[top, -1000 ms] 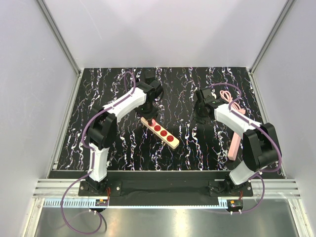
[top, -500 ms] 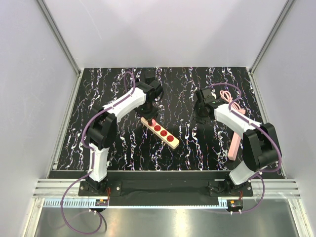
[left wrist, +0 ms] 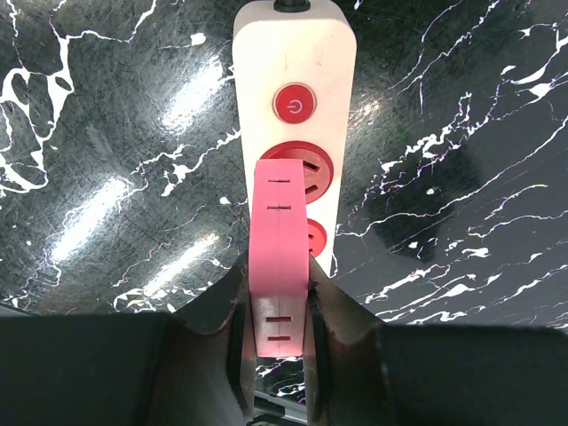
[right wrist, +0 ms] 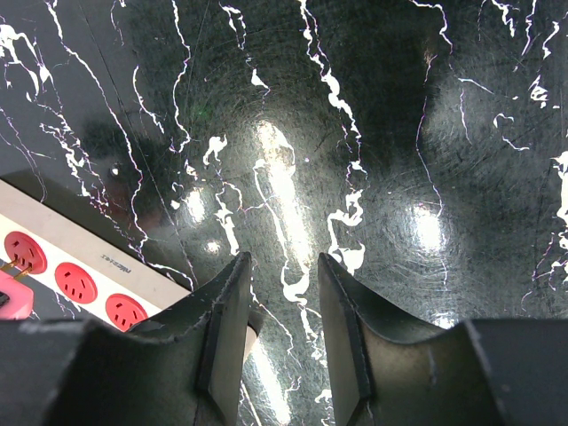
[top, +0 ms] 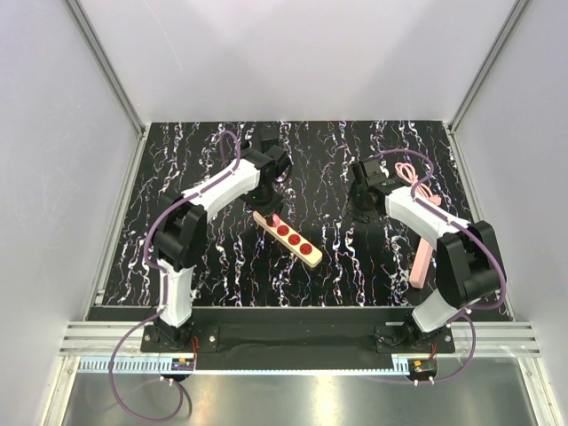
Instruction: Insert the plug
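Observation:
My left gripper (left wrist: 278, 271) (top: 271, 206) is shut on a pink plug (left wrist: 282, 240), which is squeezed flat between the two fingers. The plug's front end lies over the first red socket of the cream power strip (left wrist: 293, 53), just below the red power button (left wrist: 295, 105). In the right wrist view the plug (right wrist: 9, 302) shows at the left edge, with brass prongs pointing at a socket of the strip (right wrist: 71, 244). From above, the strip (top: 297, 244) lies slanted at mid-table. My right gripper (right wrist: 282, 259) (top: 362, 200) is open over bare table with nothing between its fingers.
A long pink bar (top: 422, 259) lies along the right side of the table beside the right arm. A coiled pink cable (top: 410, 173) sits behind it. White walls with metal rails enclose the black marbled tabletop (top: 195, 266).
The left wrist has shifted very slightly while still holding the plug over the strip. The strip and the right arm have not moved.

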Controlling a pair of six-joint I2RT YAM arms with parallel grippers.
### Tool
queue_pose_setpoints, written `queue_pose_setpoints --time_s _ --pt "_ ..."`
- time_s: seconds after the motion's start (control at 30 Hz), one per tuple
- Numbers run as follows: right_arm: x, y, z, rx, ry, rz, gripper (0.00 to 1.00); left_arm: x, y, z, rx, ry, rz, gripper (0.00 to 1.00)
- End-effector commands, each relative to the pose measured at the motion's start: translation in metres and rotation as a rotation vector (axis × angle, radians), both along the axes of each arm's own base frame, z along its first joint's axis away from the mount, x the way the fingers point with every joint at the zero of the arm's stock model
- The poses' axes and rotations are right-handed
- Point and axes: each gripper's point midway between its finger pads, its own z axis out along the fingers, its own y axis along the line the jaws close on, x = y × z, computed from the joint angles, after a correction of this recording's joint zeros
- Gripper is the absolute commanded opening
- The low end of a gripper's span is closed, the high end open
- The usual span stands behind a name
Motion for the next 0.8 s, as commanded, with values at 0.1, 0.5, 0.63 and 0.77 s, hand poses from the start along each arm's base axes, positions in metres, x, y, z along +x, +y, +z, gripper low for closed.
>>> queue_pose_setpoints --time_s 0.1,0.5,0.63,0.77 --pt "0.004 -0.007 0.009 -0.027 -0.044 -0.016 0.43 -0.006 0.013 -0.019 0.038 0.034 0.023 0.0" --pt "0.001 0.003 0.015 0.012 -0.042 0.05 0.43 -0.006 0.023 -0.031 0.043 0.053 0.033 0.0" --pt "0.001 0.005 0.017 0.019 -0.047 0.069 0.43 -0.003 0.024 -0.035 0.049 0.051 0.029 0.0" --pt "0.001 0.007 0.018 0.027 -0.051 0.071 0.43 -0.005 0.028 -0.042 0.064 0.063 0.026 0.0"
